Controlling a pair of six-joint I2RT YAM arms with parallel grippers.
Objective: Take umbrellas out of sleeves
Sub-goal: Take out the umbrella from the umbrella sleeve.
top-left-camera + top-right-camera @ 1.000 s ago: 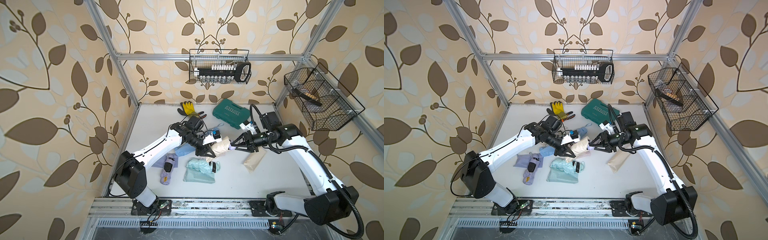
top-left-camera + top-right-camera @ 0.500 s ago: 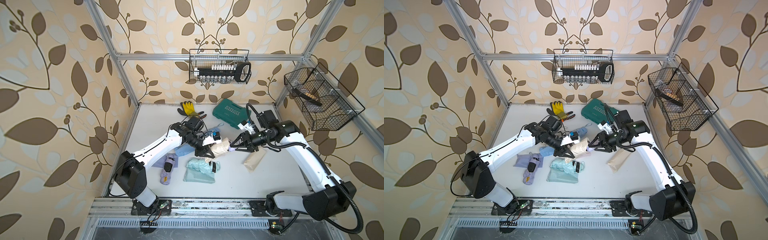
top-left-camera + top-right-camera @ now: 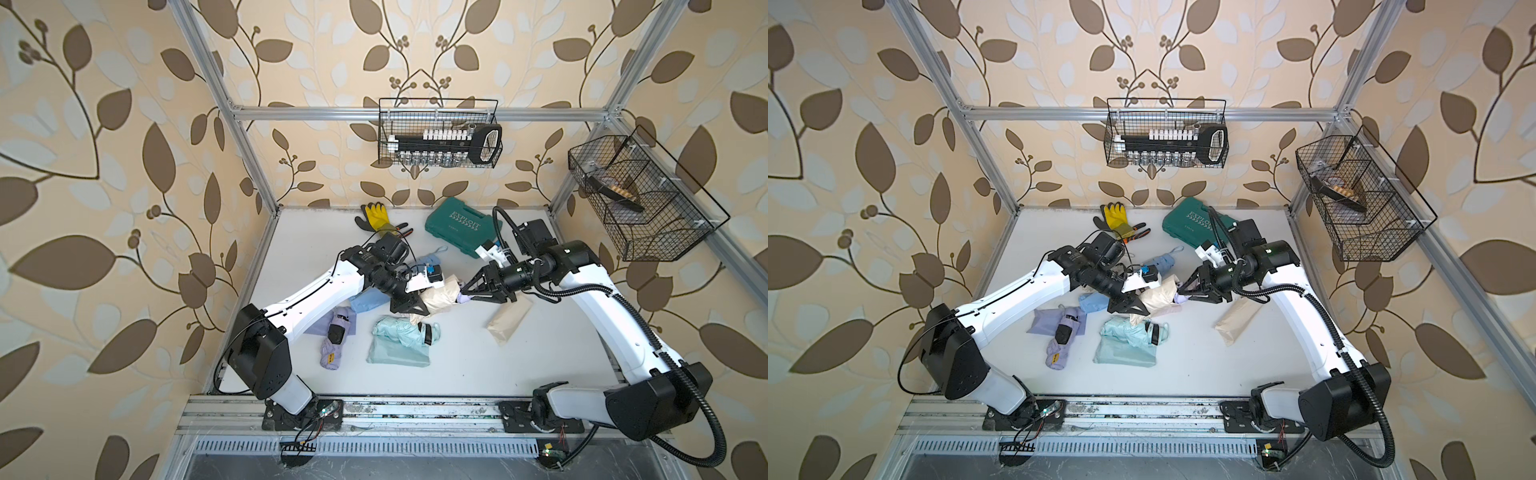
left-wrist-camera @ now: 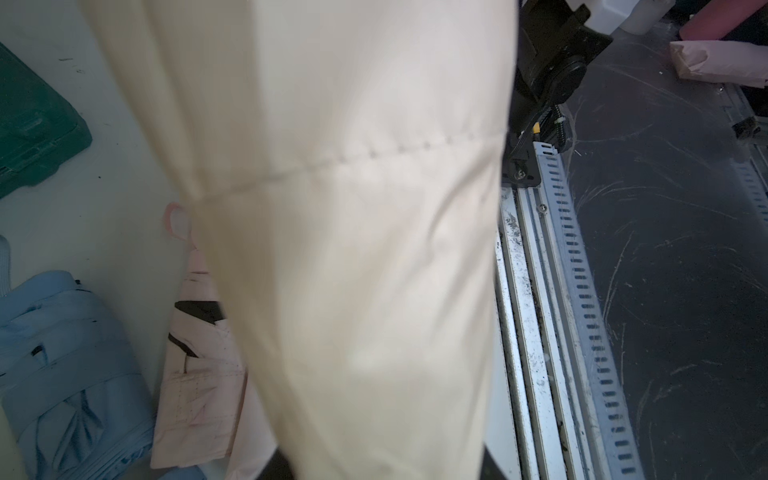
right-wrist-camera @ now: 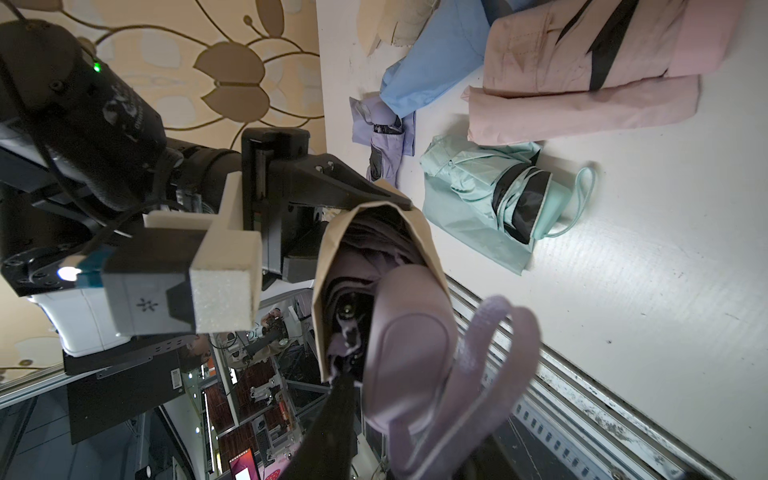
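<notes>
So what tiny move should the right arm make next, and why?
Probably the right gripper should pinch firmly and pull away from the left gripper. The left one clamps the smooth beige fabric sleeve, and the rounded lilac umbrella handle pokes out of its mouth between the right jaws; whether they grip yet is unclear.

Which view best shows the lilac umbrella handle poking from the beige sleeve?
The right wrist view: the lilac umbrella handle is close up, poking from the mouth of the beige sleeve. Both top views show it only as a small tip; the left wrist view shows sleeve fabric alone.
</notes>
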